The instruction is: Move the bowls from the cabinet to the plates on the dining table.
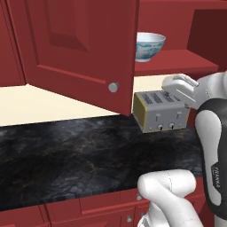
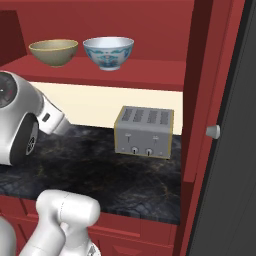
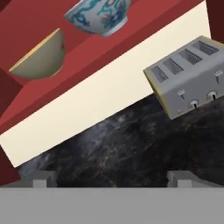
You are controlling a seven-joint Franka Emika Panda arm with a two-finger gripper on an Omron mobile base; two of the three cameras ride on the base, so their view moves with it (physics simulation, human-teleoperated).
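Bowls sit side by side on the lowest red shelf of the open cabinet (image 2: pixel 150 80), above the black counter (image 2: pixel 100 175) and toaster (image 2: pixel 145 132): the olive-tan bowl (image 2: pixel 53 52) at the left in the right base view, the white patterned bowl (image 2: pixel 108 52) just beside it, apart. Both stand upright, mouths up, so being round they have no long axis; a rim grasp looks likeliest. The gripper (image 3: pixel 111 179) hangs low over the counter, jaws spread wide and empty, probably because the reach up has not begun.
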